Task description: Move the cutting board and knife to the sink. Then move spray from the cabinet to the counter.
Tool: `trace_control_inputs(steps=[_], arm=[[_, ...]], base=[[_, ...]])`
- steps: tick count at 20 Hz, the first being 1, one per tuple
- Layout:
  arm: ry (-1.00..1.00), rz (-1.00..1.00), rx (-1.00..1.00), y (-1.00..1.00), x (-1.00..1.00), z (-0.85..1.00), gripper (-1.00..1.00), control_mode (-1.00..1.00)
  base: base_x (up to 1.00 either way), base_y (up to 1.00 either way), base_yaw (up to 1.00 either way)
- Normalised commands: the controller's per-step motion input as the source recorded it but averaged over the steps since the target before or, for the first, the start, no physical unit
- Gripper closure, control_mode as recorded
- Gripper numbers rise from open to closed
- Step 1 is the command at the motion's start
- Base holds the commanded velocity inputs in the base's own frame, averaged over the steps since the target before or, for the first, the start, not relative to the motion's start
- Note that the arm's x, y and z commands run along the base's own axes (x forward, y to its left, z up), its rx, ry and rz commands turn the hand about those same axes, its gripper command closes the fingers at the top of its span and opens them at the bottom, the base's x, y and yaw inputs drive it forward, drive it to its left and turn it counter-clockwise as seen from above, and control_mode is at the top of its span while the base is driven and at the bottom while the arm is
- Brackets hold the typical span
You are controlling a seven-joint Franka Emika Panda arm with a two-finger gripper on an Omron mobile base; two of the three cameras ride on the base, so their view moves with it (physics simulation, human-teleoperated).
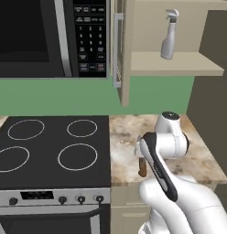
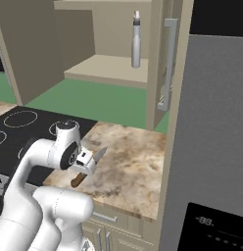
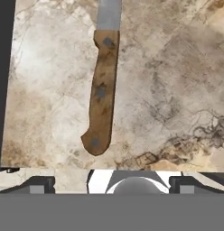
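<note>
Cabinet (image 1: 170, 64): door open, spray (image 1: 169, 34) upright on its shelf.
Counter (image 2: 128, 166): knife (image 3: 102, 94) lies flat near the front edge, beside the stovetop (image 1: 51, 146).
Gripper (image 3: 112, 182): jaws apart, above knife handle, holding nothing.

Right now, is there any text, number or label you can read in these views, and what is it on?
Microwave keypad: rows of white markings, too small and blurred to read.
Stove display: faint marks, unreadable.
Black panel at lower right: pale digits, too blurred to read.
Spray, knife: no label visible.
</note>
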Motion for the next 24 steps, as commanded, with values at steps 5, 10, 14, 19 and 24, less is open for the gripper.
trace_control_inputs(steps=[5, 10, 14, 19, 24], arm=[[0.11, -0.04, -0.01, 0.16, 0.37, -0.32, -1.0, -1.0], [0.14, 0.0, 0.0, 0.05, 0.35, -0.35, -1.0, -1.0], [0.08, 0.0, 0.0, 0.0, 0.19, -0.27, -1.0, -1.0], [0.01, 0.0, -0.01, 0.0, 0.07, -0.29, -1.0, -1.0], [0.0, 0.0, -0.01, 0.0, 0.03, -0.3, -1.0, -1.0]], base=[[0.0, 0.0, 0.0], [0.0, 0.0, 0.0], [0.0, 0.0, 0.0], [0.0, 0.0, 0.0], [0.0, 0.0, 0.0]])
